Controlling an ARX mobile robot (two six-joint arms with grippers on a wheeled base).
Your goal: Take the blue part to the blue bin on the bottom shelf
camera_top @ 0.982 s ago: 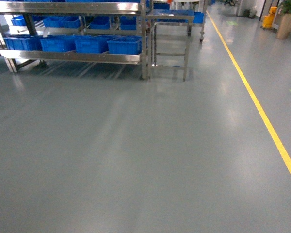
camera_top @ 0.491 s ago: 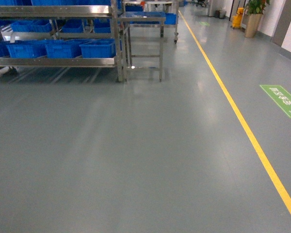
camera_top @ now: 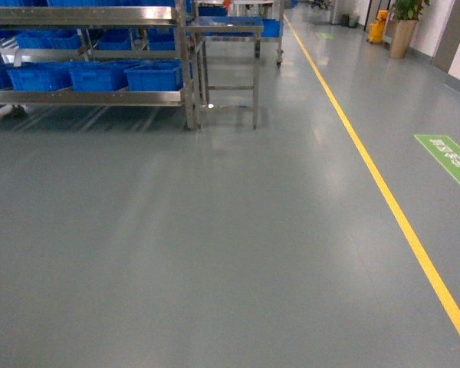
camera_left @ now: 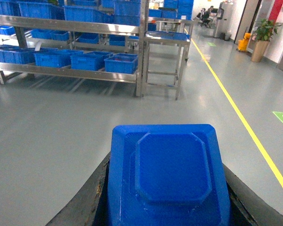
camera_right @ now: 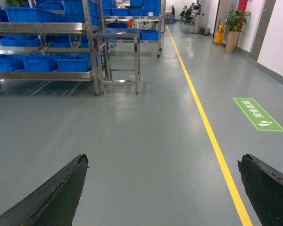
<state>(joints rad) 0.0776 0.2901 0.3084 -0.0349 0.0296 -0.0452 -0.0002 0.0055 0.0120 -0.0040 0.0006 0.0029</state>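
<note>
Left wrist view: blue part is gripped by left claw; right claw is spread empty; bottom shelf must be approached.

Bright, soft focus, floor glare.

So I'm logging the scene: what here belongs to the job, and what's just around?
Job: blue part in left gripper; blue bins; bottom shelf.
Around: steel table, yellow floor line, green floor sign, potted plant.
</note>
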